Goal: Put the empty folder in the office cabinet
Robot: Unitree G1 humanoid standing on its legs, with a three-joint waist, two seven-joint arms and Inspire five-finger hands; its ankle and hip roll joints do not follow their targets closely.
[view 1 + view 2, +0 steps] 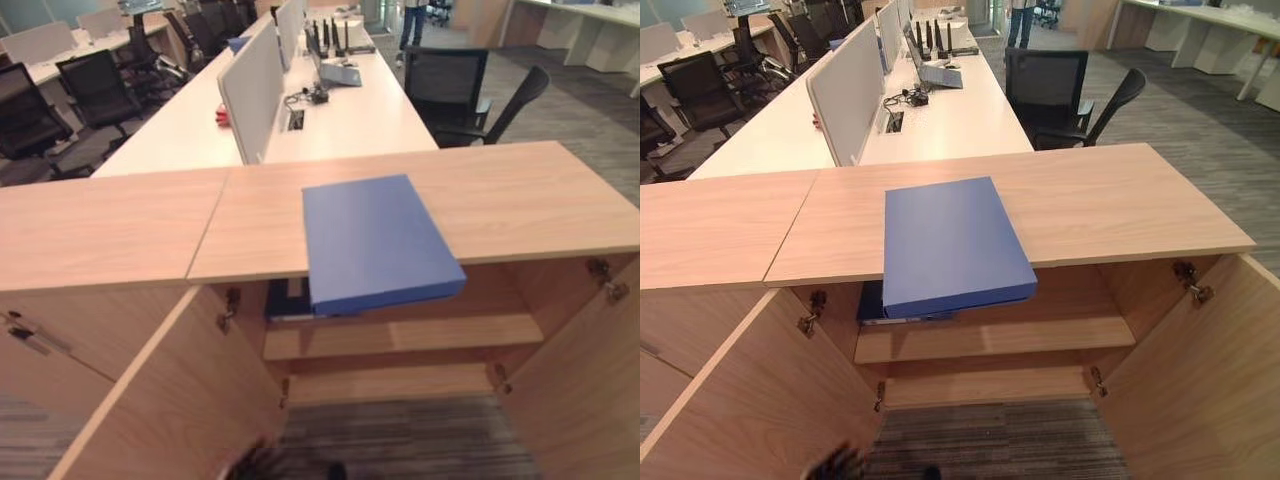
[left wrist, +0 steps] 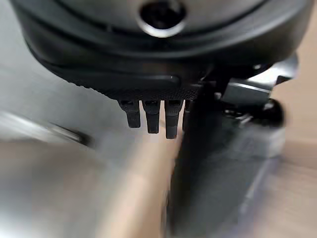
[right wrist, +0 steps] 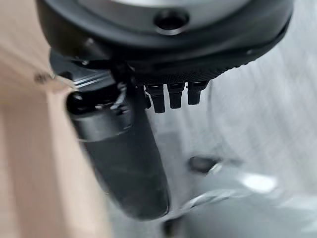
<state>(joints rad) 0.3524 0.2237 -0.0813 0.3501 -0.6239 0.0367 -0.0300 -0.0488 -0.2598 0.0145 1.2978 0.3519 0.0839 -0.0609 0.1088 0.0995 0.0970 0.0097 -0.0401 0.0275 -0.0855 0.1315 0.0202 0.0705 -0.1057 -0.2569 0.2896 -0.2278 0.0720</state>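
Note:
A blue folder (image 1: 375,240) lies flat on the wooden top of the office cabinet (image 1: 520,200), and its near end hangs out over the front edge. Both cabinet doors, left (image 1: 170,400) and right (image 1: 590,380), stand wide. Inside, a shelf (image 1: 420,335) runs across, with a darker folder (image 1: 288,300) lying at its left end under the blue one. My left hand (image 2: 153,116) hangs low beside a wooden door edge, fingers relaxed and holding nothing. My right hand (image 3: 171,96) is also low, over carpet beside a wooden panel, fingers relaxed and empty.
Behind the cabinet stretches a long white desk (image 1: 350,110) with a divider panel and small devices. A black office chair (image 1: 460,95) stands at its right, more chairs at the left. A person (image 1: 412,25) stands far back. Grey carpet lies before the cabinet.

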